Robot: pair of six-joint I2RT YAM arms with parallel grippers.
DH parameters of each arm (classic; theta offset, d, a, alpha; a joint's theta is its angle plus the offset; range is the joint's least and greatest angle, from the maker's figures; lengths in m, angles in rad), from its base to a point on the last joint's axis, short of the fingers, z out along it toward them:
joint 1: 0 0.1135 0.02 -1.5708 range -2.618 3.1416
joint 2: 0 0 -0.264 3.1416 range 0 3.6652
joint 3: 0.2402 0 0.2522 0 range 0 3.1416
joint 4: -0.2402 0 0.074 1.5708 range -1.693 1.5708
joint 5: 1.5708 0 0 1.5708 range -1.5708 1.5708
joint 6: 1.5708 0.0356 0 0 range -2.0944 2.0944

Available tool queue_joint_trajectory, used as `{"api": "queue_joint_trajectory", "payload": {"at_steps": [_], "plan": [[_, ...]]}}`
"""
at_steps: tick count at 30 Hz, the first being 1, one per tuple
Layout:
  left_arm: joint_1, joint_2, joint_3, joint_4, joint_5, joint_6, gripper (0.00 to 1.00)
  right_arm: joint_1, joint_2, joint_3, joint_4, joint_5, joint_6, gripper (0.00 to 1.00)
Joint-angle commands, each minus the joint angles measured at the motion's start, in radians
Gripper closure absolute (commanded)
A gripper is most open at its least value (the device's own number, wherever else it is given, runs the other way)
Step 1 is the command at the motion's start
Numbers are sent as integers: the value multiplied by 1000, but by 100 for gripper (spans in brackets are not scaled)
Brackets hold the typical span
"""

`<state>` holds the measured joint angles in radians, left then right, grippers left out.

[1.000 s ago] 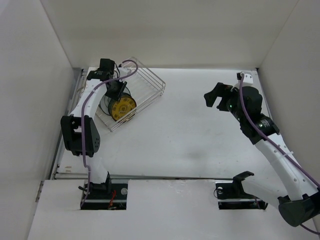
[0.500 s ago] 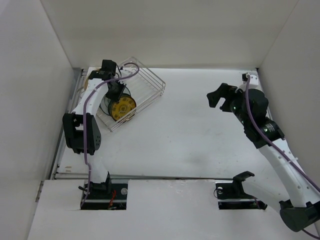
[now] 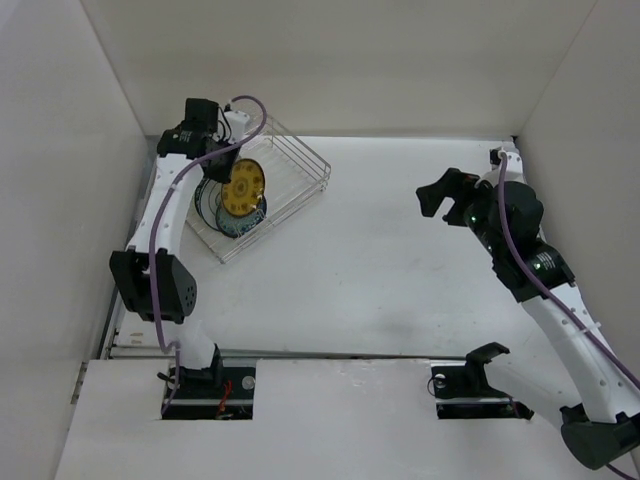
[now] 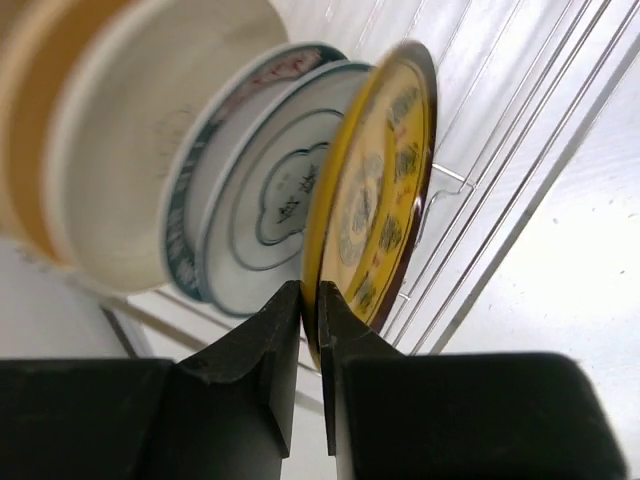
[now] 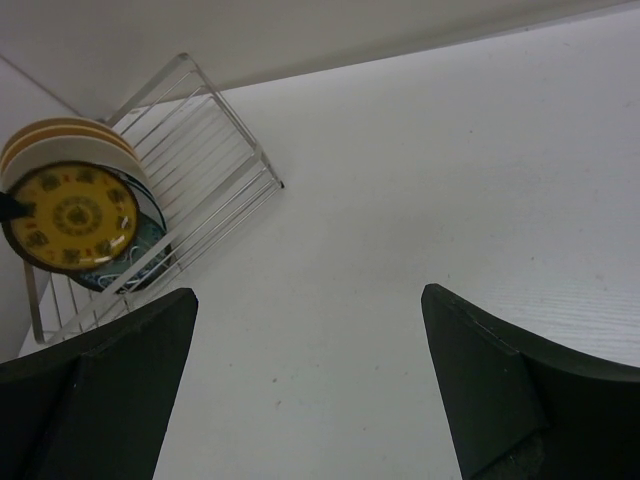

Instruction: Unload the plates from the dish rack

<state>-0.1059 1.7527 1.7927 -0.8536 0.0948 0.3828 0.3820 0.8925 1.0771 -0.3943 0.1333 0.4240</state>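
Observation:
My left gripper point(image 4: 310, 310) is shut on the upper rim of the small mustard-yellow plate point(image 4: 385, 200), holding it on edge above the dish rack point(image 4: 520, 150). Behind it stand the teal patterned plate point(image 4: 270, 210), a white plate with a dark patterned rim point(image 4: 185, 230), a cream plate point(image 4: 130, 150) and a tan one point(image 4: 30, 120). From above, the left gripper point(image 3: 222, 172) holds the yellow plate point(image 3: 243, 187) over the dish rack point(image 3: 295, 165) at the back left, with the teal plate point(image 3: 240, 220) below it. My right gripper point(image 3: 440, 195) hangs open, with nothing in it, over the table's right side.
The rack sits askew in the back left corner, close to the left wall point(image 3: 70, 200) and back wall point(image 3: 350, 70). Its right half point(image 5: 215, 170) holds bare wires. White table point(image 3: 380, 270) stretches between the rack and the right arm.
The left gripper has finished closing on the yellow plate and lifted it up and back out of its slot, uncovering the teal plate. The right arm has drifted slightly right.

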Motion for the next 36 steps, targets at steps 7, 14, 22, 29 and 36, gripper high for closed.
{"api": "queue_joint_trajectory", "payload": {"at_steps": [7, 14, 22, 29, 36], "plan": [[-6, -176, 115, -9, 83, -111, 100, 9, 78, 57, 34, -154, 7, 0], [-18, -134, 175, -146, 506, -231, 100, 27, 180, 75, 215, -410, 94, 0], [-132, -75, 36, -231, 758, -165, 100, 81, 321, 30, 351, -558, 153, 11], [-175, -65, 10, -222, 792, -171, 100, 147, 355, -31, 351, -502, 153, 17], [-195, -65, 10, -232, 806, -162, 100, 167, 393, -54, 373, -492, 163, 36]]}}
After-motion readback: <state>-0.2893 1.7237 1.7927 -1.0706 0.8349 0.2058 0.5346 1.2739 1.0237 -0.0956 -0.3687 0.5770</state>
